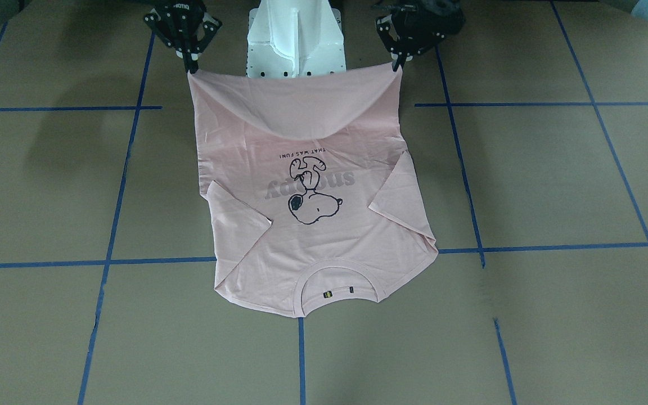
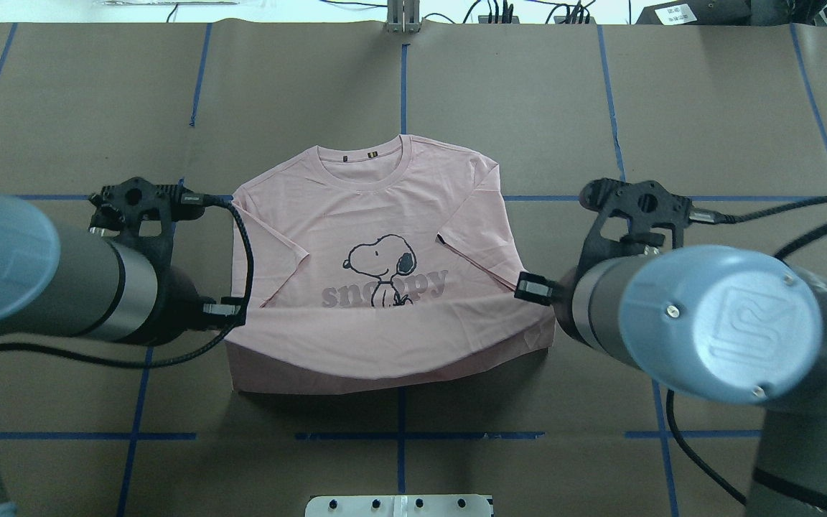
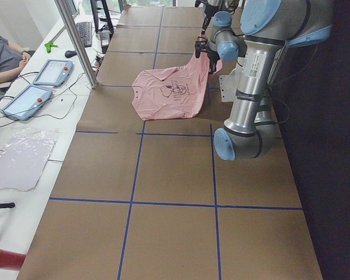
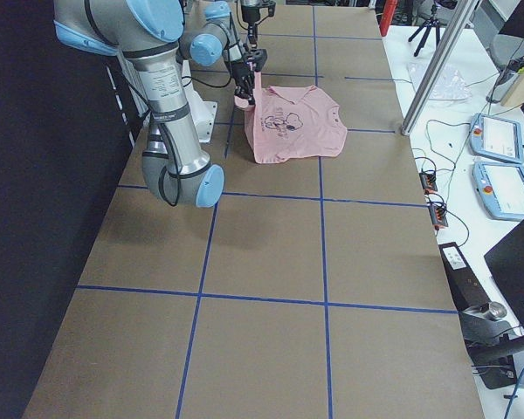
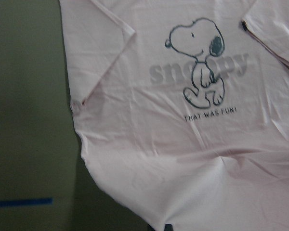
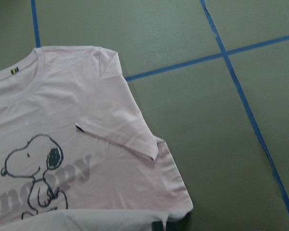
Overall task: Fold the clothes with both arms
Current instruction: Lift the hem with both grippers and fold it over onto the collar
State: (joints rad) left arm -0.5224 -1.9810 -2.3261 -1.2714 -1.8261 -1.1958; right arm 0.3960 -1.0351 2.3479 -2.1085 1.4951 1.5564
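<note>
The pale pink T-shirt (image 1: 313,242) lies front up on the brown table, with the cartoon dog and "snoopy" lettering showing and the collar at the far side from the robot. Both sleeves are folded in onto the front. My left gripper (image 1: 396,66) is shut on one hem corner and my right gripper (image 1: 191,68) is shut on the other. They hold the hem raised near the robot base, and it sags between them. In the overhead view the shirt (image 2: 370,215) lies between both arms, whose fingertips show at the hem corners. The wrist views show the shirt (image 5: 183,144) (image 6: 62,120) below.
The white pedestal base (image 1: 296,39) stands just behind the raised hem. Blue tape lines (image 1: 116,197) cross the table. In the left side view a metal post (image 3: 76,41), tablets (image 3: 26,100) and a seated person (image 3: 3,58) are at the far table edge.
</note>
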